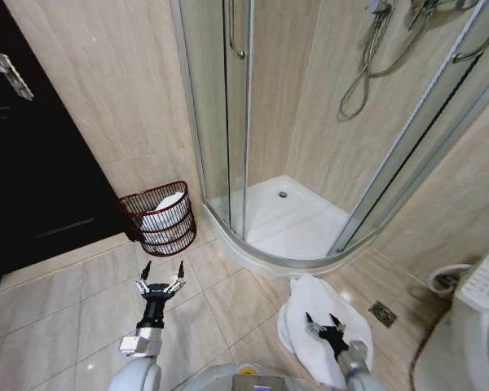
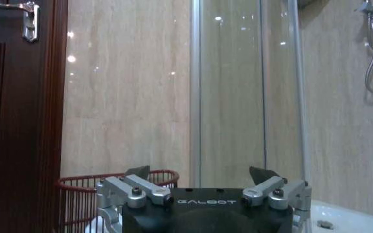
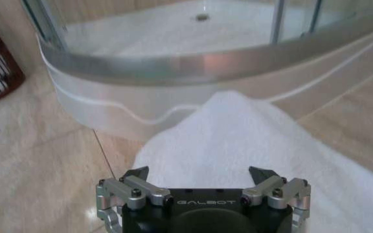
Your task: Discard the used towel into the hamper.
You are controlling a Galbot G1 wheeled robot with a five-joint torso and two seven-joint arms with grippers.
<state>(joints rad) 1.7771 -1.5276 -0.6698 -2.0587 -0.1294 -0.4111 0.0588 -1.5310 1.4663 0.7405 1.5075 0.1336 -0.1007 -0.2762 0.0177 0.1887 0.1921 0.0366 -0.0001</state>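
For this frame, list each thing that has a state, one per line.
towel: spread on the floor by the shower base, not gripped
hamper: upright by the wall, something white already inside
left pincer: open, empty, pointed toward the hamper
right pincer: open, over the towel
shower door: partly open

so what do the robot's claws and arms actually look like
Both match: the left claw and the right claw each have a black body printed GALBOT in pale letters, silver metal finger links held by dark bolts, and dark pointed fingertips. Behind each, a black wrist section leads into a silver-grey arm.
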